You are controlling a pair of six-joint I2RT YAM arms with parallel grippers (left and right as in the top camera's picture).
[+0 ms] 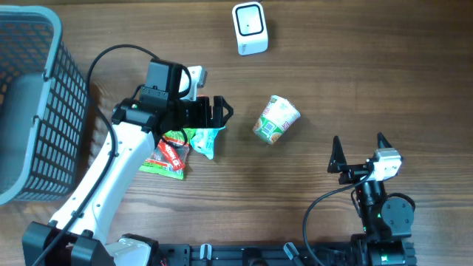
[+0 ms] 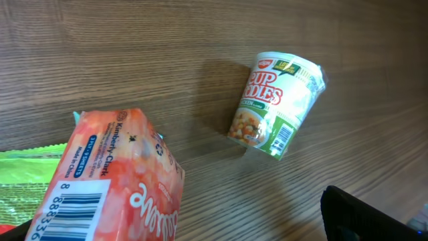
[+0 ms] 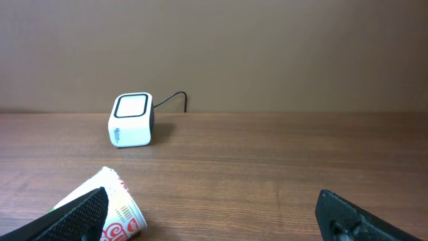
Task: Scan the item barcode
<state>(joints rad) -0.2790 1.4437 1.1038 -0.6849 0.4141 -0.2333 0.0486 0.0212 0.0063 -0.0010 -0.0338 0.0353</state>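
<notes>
- Black left gripper (image 1: 224, 118) stood wide open, gripping nothing, over the edge of the snack packets (image 1: 171, 154).
- Cup noodles (image 1: 277, 120) lay on its side just beyond its fingertips, barcode showing.
- Right gripper (image 1: 358, 142) gaped wide, empty, well apart from the cup.
- Barcode scanner (image 1: 250, 28) sat far ahead of both.

Left arm (image 1: 111, 174) stretched forward, left gripper (image 1: 224, 117) aimed right, jaws wide apart. Right arm (image 1: 380, 210) tucked back by its base, right gripper (image 1: 358, 148) gaping wide too.
</notes>
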